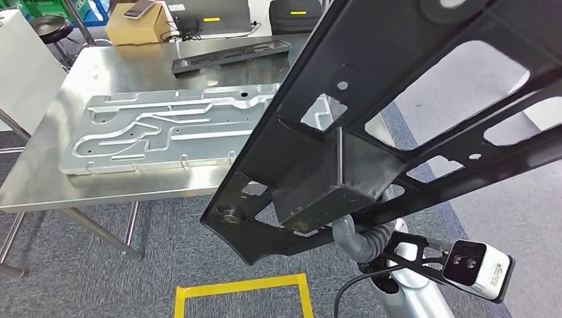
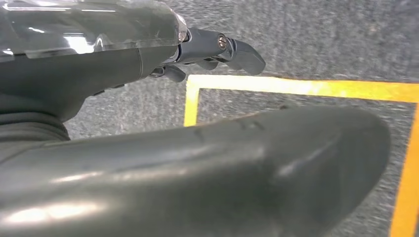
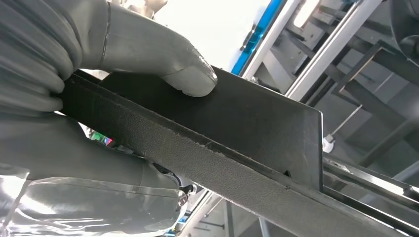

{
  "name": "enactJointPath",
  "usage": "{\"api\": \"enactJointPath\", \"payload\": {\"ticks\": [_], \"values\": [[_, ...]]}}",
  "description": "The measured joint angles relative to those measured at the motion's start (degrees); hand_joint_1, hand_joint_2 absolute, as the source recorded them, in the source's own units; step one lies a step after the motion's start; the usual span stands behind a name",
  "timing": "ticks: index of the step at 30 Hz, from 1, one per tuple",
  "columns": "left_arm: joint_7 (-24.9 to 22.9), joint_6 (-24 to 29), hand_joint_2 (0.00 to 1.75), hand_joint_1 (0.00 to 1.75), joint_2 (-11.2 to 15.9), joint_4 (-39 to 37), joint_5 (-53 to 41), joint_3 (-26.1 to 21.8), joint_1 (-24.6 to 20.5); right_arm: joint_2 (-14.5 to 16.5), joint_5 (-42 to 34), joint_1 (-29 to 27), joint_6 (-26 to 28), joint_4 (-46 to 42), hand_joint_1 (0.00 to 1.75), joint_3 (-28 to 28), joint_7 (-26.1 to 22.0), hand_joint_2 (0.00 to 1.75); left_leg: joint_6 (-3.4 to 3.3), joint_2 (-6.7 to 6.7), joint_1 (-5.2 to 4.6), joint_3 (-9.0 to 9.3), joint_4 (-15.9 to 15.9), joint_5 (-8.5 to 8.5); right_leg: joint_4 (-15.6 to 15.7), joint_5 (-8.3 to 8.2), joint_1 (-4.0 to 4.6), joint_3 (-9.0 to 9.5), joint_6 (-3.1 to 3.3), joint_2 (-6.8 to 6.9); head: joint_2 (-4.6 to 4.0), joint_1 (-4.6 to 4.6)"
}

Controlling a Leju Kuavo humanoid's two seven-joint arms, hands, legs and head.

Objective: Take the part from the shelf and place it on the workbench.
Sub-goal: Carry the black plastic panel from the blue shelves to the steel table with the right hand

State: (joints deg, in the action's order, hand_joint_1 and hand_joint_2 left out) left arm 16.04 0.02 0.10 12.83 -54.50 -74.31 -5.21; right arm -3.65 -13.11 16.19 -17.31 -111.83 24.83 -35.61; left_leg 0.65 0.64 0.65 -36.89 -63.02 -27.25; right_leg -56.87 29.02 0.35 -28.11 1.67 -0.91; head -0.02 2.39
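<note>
My right hand [image 3: 99, 74] grips the black part [image 1: 397, 119], raised in the air near the steel worktop [image 1: 40, 179]. My left hand [image 2: 217, 49] holds nothing, fingers loosely extended. Taking seems done; placing remains.

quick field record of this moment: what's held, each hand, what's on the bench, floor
held part: black frame part, long, with cut-outs, tilted across the head view
right hand: right hand grips the part, thumb pressed on its flat face
left hand: left hand holds nothing, hangs above the floor
workbench: steel workbench carrying a silver machined plate and a dark part behind it
floor: grey carpet, yellow tape square
</note>
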Motion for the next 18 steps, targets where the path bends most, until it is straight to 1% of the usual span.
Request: {"api": "enactJointPath", "payload": {"ticks": [1,2,4,5,6,7,8,9,10,11,12,13,14,15,16,17,18], "values": [[0.01,0.0,0.0,0.0,0.03,0.0,0.02,0.0,0.08,0.02,-0.2,-0.04,-0.14,0.02,1.69,-0.03,-0.09,1.75,-0.22,0.2,-0.12,0.67,2.64,2.24,-0.04,0.61,0.04,0.51,-0.29,-0.2,0.0,-0.01],[0.04,0.0,0.0,0.0,0.06,0.0,0.07,0.0,0.18,0.06,-0.37,-0.15,-0.35,0.02,1.69,-0.08,-0.25,1.75,-0.48,0.35,-0.28,1.06,4.0,3.54,-0.02,1.08,0.05,0.88,-0.62,-0.37,0.0,-0.01],[0.21,-0.01,0.0,0.0,0.09,0.0,0.21,0.0,0.22,0.13,-0.36,-0.59,-0.76,-0.1,1.69,-0.25,-0.93,1.75,-1.16,0.18,-0.4,1.82,4.6,3.42,-0.53,1.18,0.06,1.14,-1.31,-0.68,0.0,-0.01],[0.33,-0.02,0.0,0.0,0.08,0.0,0.29,0.0,0.2,0.16,-0.11,-0.9,-0.95,-0.26,1.69,-0.37,-1.41,1.75,-1.5,0.07,-0.34,2.28,4.93,3.44,-1.43,1.0,0.01,0.95,-1.59,-0.6,0.0,-0.01],[0.48,-0.03,0.0,0.0,0.08,0.0,0.35,0.0,0.16,0.16,0.28,-1.2,-1.07,-0.44,1.69,-0.5,-1.95,1.75,-1.83,-0.03,-0.23,2.78,5.25,3.3,-3.24,0.83,-0.02,0.08,-1.86,-0.37,0.0,-0.01],[0.61,-0.04,0.0,0.0,0.07,0.0,0.42,0.0,0.13,0.17,0.76,-1.51,-1.19,-0.64,1.69,-0.63,-2.47,1.75,-2.08,-0.1,-0.14,3.27,5.48,3.1,-5.81,1.17,-0.1,-1.47,-2.15,-0.1,0.0,-0.01],[0.73,-0.04,0.0,0.0,0.07,0.0,0.46,-0.01,0.14,0.17,1.26,-1.91,-1.28,-0.8,1.69,-0.79,-2.9,1.75,-2.24,-0.17,-0.1,3.66,5.61,2.77,-9.25,2.07,-0.25,-3.75,-2.47,0.18,0.0,-0.01],[0.82,-0.04,0.0,0.0,0.07,0.0,0.51,-0.02,0.19,0.17,1.74,-2.37,-1.38,-0.92,1.69,-0.97,-3.27,1.75,-2.37,-0.22,-0.09,4.07,5.64,2.33,-12.8,3.58,-0.37,-6.36,-2.81,0.34,0.0,-0.01],[0.87,-0.03,0.0,0.0,0.07,0.0,0.56,-0.04,0.26,0.17,2.15,-2.9,-1.49,-1.02,1.69,-1.15,-3.56,1.75,-2.41,-0.24,-0.08,4.55,5.64,1.83,-15.7,5.29,-0.52,-8.83,-3.08,0.41,0.0,-0.01],[0.87,-0.02,0.0,0.0,0.07,0.0,0.6,-0.08,0.35,0.17,2.51,-3.44,-1.58,-1.13,1.69,-1.32,-3.77,1.75,-2.41,-0.24,-0.08,5.16,5.64,1.28,-17.21,6.5,-0.64,-10.68,-3.24,0.48,0.0,-0.01],[0.86,-0.01,0.0,0.0,0.07,0.0,0.68,-0.12,0.44,0.17,2.79,-3.87,-1.67,-1.28,1.69,-1.44,-3.91,1.75,-2.4,-0.23,-0.08,5.9,5.64,0.7,-16.93,6.64,-0.69,-11.64,-3.31,0.55,0.0,-0.01],[0.84,0.0,0.0,0.0,0.04,0.0,0.8,-0.19,0.5,0.19,3.04,-4.2,-1.75,-1.56,1.69,-1.5,-3.99,1.75,-2.34,-0.21,-0.09,6.76,5.64,0.08,-14.84,5.4,-0.7,-11.69,-3.25,0.62,0.0,-0.01],[0.81,0.01,0.0,0.0,-0.01,0.0,0.94,-0.26,0.54,0.21,3.27,-4.44,-1.79,-1.91,1.69,-1.52,-4.03,1.75,-2.23,-0.21,-0.09,7.6,5.66,-0.57,-11.34,2.72,-0.64,-11.04,-3.01,0.71,0.0,-0.01],[0.78,0.02,0.0,0.0,-0.1,0.0,1.08,-0.34,0.54,0.24,3.48,-4.6,-1.84,-2.26,1.69,-1.54,-4.03,1.75,-2.05,-0.2,-0.14,8.43,5.62,-1.22,-7.42,-0.86,-0.47,-10.32,-2.61,0.85,0.0,-0.02],[0.72,0.03,0.0,0.0,-0.2,0.0,1.22,-0.44,0.5,0.28,3.69,-4.72,-1.88,-2.62,1.69,-1.56,-3.98,1.75,-1.78,-0.17,-0.23,8.97,5.66,-1.83,-4.32,-3.6,-0.28,-9.69,-2.15,0.97,0.0,-0.04],[0.64,0.04,0.0,0.0,-0.26,0.0,1.35,-0.54,0.46,0.35,3.89,-4.8,-1.91,-2.96,1.69,-1.6,-3.85,1.75,-1.47,-0.17,-0.31,9.32,5.85,-2.39,-2.31,-5.56,-0.07,-9.29,-1.67,1.03,0.0,-0.03],[0.56,0.06,0.0,0.0,-0.31,0.0,1.45,-0.67,0.42,0.44,4.05,-4.84,-1.93,-3.34,1.69,-1.65,-3.69,1.75,-1.12,-0.19,-0.41,9.66,5.74,-2.58,-1.39,-6.38,0.02,-9.12,-1.27,0.96,0.0,-0.03]]}}
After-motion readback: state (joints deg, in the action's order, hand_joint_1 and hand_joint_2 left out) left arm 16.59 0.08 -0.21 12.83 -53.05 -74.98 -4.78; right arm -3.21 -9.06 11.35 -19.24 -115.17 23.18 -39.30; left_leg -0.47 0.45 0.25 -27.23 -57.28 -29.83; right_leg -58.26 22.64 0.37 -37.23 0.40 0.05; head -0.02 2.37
